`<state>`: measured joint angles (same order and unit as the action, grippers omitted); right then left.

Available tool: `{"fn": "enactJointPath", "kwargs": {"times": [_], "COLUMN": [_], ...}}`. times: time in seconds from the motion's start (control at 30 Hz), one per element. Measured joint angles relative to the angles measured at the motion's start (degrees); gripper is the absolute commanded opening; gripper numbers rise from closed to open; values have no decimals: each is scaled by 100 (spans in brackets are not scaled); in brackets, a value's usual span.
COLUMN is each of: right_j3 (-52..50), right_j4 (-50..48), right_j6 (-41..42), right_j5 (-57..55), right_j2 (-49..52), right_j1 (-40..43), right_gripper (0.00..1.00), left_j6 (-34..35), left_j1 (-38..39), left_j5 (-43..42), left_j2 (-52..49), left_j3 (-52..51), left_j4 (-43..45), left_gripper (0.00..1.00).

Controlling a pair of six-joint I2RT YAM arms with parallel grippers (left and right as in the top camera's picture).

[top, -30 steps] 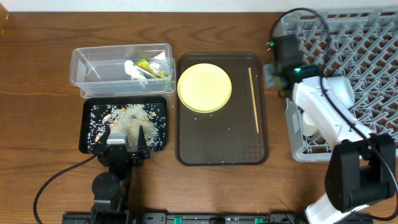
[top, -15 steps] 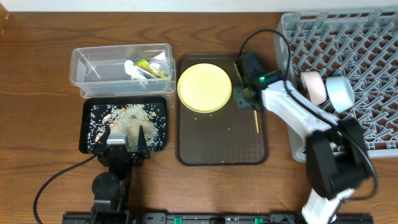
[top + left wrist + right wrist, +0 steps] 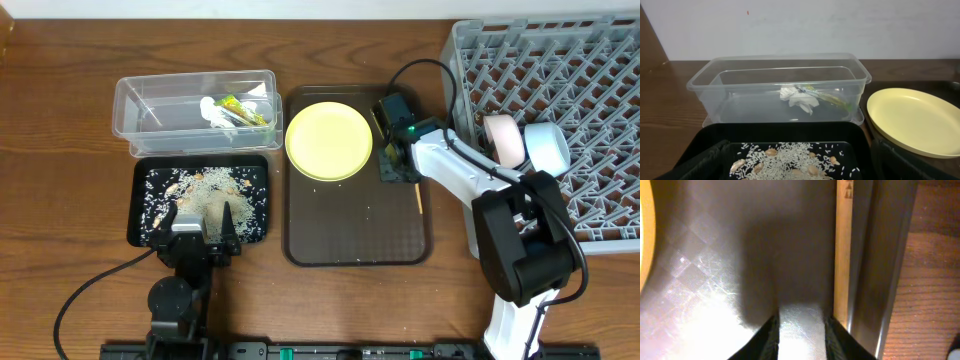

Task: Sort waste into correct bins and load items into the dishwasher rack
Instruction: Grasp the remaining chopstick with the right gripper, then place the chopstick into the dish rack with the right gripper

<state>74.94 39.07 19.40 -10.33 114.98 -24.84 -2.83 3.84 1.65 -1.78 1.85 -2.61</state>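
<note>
The clear tub (image 3: 160, 100) holds the green-yellow wrapper (image 3: 245, 108) and the white paper scrap (image 3: 215, 113); both also show in the left wrist view (image 3: 827, 97) (image 3: 797, 100). The black tray (image 3: 140, 215) holds rice crumbs (image 3: 205, 185). The yellow plate (image 3: 329, 140) and one chopstick (image 3: 416, 198) lie on the brown serving tray (image 3: 355, 235). My right gripper (image 3: 398, 170) is low over that tray, open with a narrow gap and empty (image 3: 801, 335). The chopstick (image 3: 842, 255) lies just right of its right finger. My left gripper (image 3: 205, 228) is open by the black tray's front. The grey rack (image 3: 590, 120) holds the white-pink bowl (image 3: 503, 138) and the blue bowl (image 3: 548, 146). The cup is hidden.
The serving tray's raised right rim (image 3: 885, 255) runs close beside the chopstick, with the wooden table (image 3: 935, 280) beyond it. The right arm's cable (image 3: 425, 68) loops over the rack's left corner. The plate's edge (image 3: 910, 120) is right of the left gripper.
My right arm has swung left from the rack's edge to the serving tray and lowered beside the chopstick. The left arm has not moved.
</note>
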Motion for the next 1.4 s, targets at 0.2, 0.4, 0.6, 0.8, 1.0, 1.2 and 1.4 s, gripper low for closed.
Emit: {"fn": "enactJointPath", "kwargs": {"times": [0.2,0.4,0.6,0.8,1.0,1.2,1.4], "right_j3": [-79,-76,-109,-127,-111,13,431], "right_j4": [50,-2,-140,-243,-55,197,-109], "right_j6": [-61,-96,-103,-125,-120,-293,-579], "right_j5": [85,107,-31,63,240,293,-219], "right_j2": [-354,-890,-566,-74,-116,-859,-2240], "right_j1": [7,44,269,339,339,470,1228], "right_gripper": [37,37,35,6,1,1,1], "left_j6": [0,0,0,0,0,0,0], "left_j1": [0,0,0,0,0,0,0], "left_j5": [0,0,0,0,0,0,0], "left_j2": [0,0,0,0,0,0,0], "left_j3": [0,0,0,0,0,0,0], "left_j4": [0,0,0,0,0,0,0], "left_gripper": [90,90,90,90,90,90,90]}}
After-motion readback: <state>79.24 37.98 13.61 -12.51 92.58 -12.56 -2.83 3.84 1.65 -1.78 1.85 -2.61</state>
